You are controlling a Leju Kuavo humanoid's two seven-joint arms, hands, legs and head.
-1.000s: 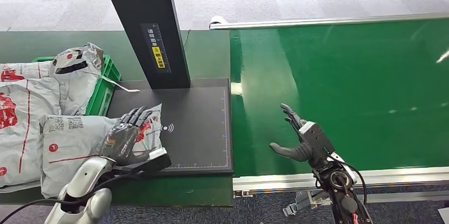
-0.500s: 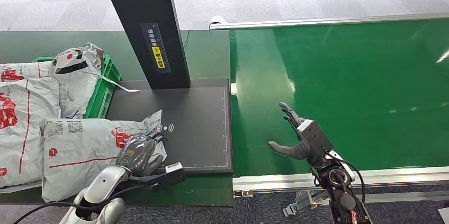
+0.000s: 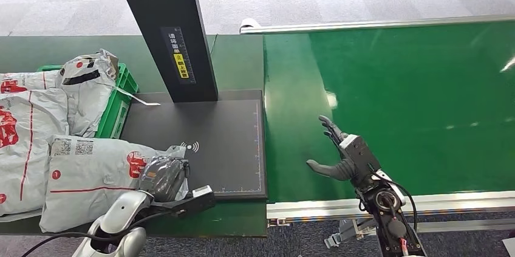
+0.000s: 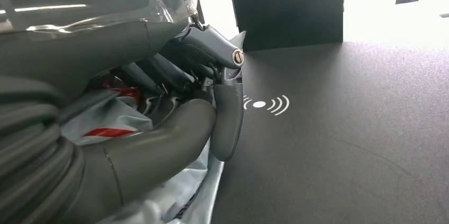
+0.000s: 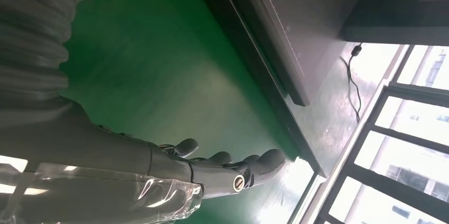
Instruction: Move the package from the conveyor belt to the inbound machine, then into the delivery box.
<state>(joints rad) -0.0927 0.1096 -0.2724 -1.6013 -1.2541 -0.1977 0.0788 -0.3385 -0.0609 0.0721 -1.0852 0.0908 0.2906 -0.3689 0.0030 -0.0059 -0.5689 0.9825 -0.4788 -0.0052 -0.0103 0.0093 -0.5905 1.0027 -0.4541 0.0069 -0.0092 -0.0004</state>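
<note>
A grey package with red print lies at the near left, its right end just over the edge of the inbound machine's black pad. My left hand grips that right end with its fingers curled in. In the left wrist view the left hand closes over the package's grey film, beside the pad's white signal mark. My right hand hovers open over the near part of the green conveyor belt, holding nothing. The right wrist view has the right hand spread above the belt.
The machine's black column rises at the back of the pad. A green crate at the left holds several grey packages. A metal rail runs along the belt's near edge.
My left hand has come down and curled onto the package's end. The package is still mostly off the pad. The right hand has barely moved.
</note>
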